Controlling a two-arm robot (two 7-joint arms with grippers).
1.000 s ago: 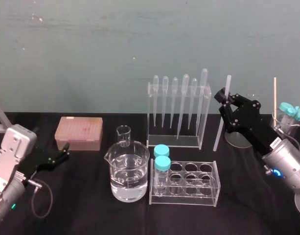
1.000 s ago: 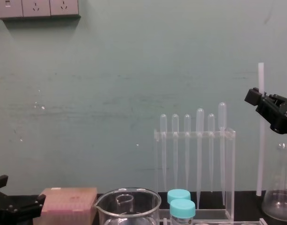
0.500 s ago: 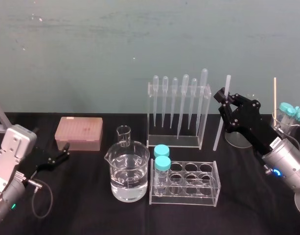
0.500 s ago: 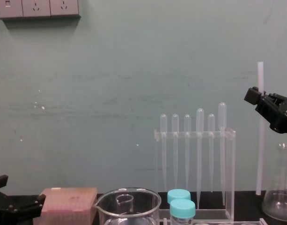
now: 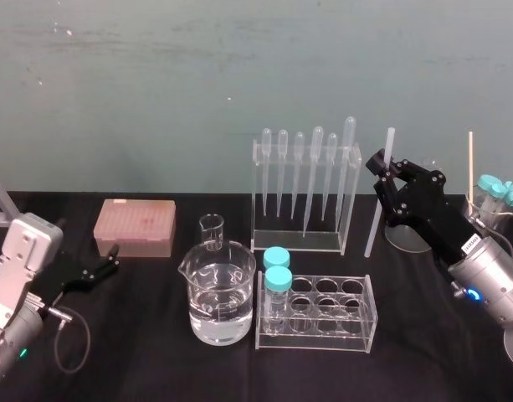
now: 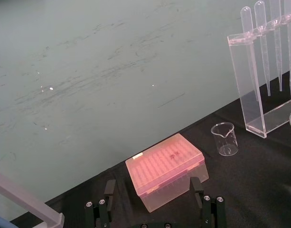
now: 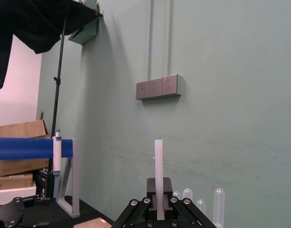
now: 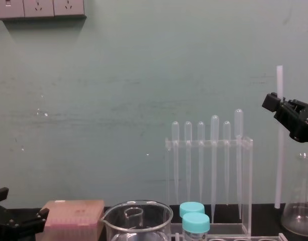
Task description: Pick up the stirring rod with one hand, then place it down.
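Lifted slightly, thin translucent white stirring rod [image 5: 373, 226], light, stiff, slick, hangs clamped near its top by black right gripper [image 5: 380, 164]; left gripper [image 5: 112, 262] parked, spread.

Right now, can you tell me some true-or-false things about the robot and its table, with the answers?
1. The right gripper has its jaws shut on the white rod, held nearly upright. True.
2. The left gripper is holding the pink box. False: its jaws are open, gripping nothing.
3. The big beaker has clear liquid in it. True.
4. The tall stand holds three droppers. False: it holds six.
5. Two blue-capped tubes stand in the low rack. True.
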